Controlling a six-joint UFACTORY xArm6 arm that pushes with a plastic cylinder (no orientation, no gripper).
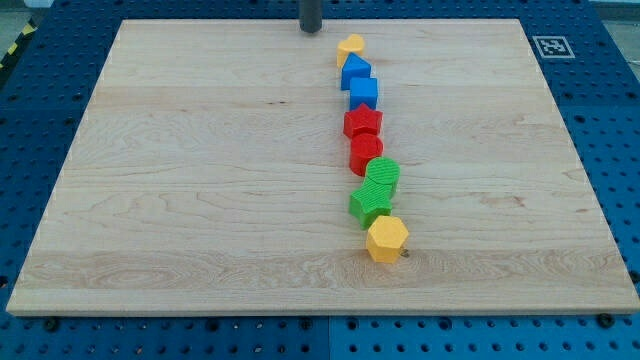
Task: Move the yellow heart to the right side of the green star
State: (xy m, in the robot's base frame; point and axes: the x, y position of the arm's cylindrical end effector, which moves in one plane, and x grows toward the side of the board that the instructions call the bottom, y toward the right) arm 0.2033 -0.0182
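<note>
The tip point(311, 30) has no gripper to open or close; it stands bare, just left of the yellow heart point(350, 46). The green star point(371, 203) lies far down the row, toward the view's bottom

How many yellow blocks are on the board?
2. The yellow heart is at the top of the line of blocks, near my tip; the yellow hexagon is at its bottom end.

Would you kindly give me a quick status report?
My tip at view's top, left of yellow heart, apart. Green star far down the column. Blue and red blocks between.
</note>
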